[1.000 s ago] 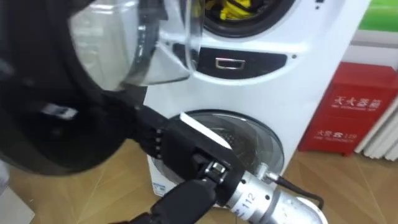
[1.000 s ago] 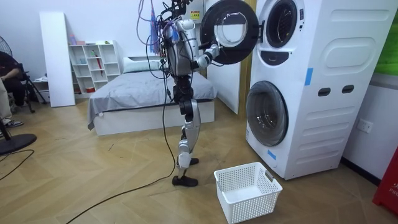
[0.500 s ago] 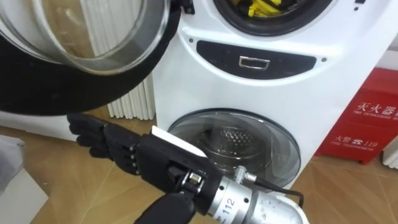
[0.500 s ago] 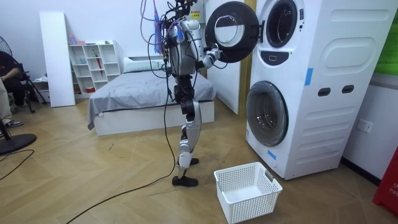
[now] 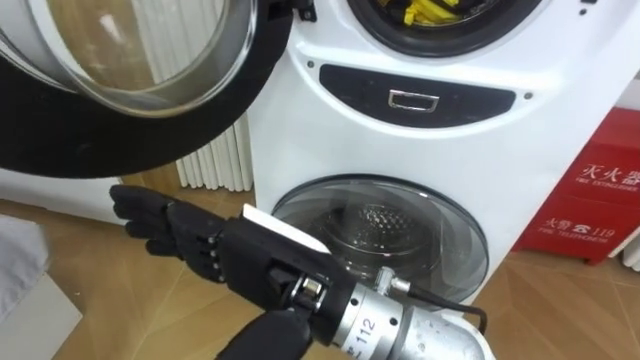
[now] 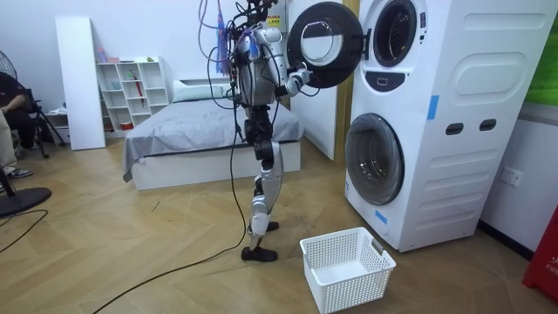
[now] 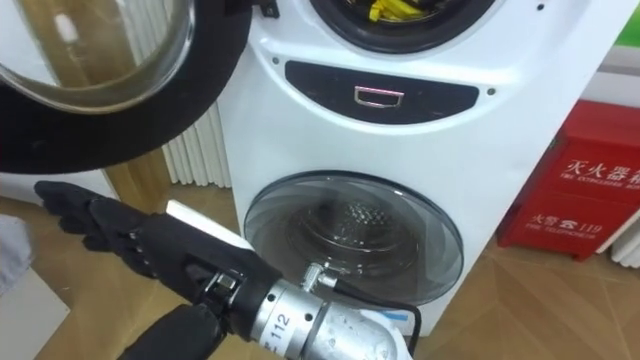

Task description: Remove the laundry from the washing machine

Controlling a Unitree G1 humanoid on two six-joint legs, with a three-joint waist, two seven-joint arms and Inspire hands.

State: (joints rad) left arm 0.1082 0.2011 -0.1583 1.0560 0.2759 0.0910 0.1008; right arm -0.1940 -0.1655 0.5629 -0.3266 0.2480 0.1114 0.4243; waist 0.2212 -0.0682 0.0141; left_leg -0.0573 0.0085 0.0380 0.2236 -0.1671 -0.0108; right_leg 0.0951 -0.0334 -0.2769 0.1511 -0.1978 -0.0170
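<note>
Yellow clothes point(image 5: 425, 10) lay bunched in the upper drum of the white stacked washing machine point(image 5: 330, 130), with the drum mouth unobstructed. The round door point(image 5: 90, 145), a glossy black ring around a clear glass bowl, hung swung wide to the left. The matte black right hand point(image 5: 225, 250) held nothing, fingers straight and spread, just below the door's rim. A second before, it lay against the door's black edge. A perforated white basket point(image 6: 342, 266) sat on the wood floor point(image 6: 131, 235) near the machine.
</note>
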